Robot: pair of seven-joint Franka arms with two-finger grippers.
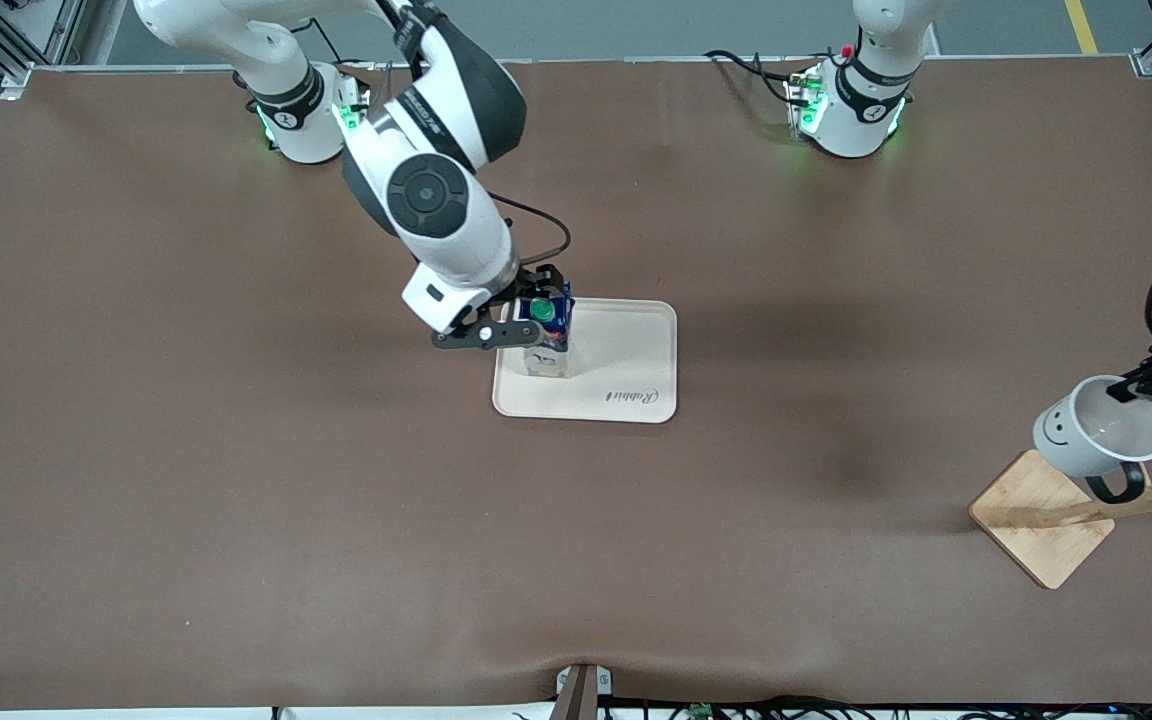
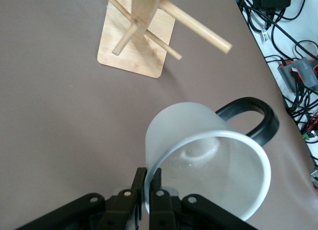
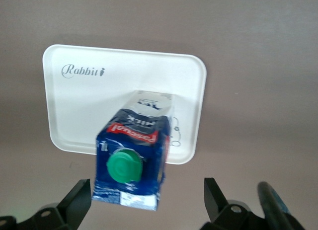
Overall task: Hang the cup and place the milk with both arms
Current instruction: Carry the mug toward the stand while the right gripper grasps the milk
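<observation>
My left gripper (image 2: 146,192) pinches the white black-handled enamel cup (image 1: 1101,428) by its rim over the bamboo peg rack (image 1: 1046,520), freeing its handle, while my right gripper (image 3: 146,197) spreads wide around the blue green-capped milk carton (image 1: 547,335) on the cream tray (image 1: 626,375).
</observation>
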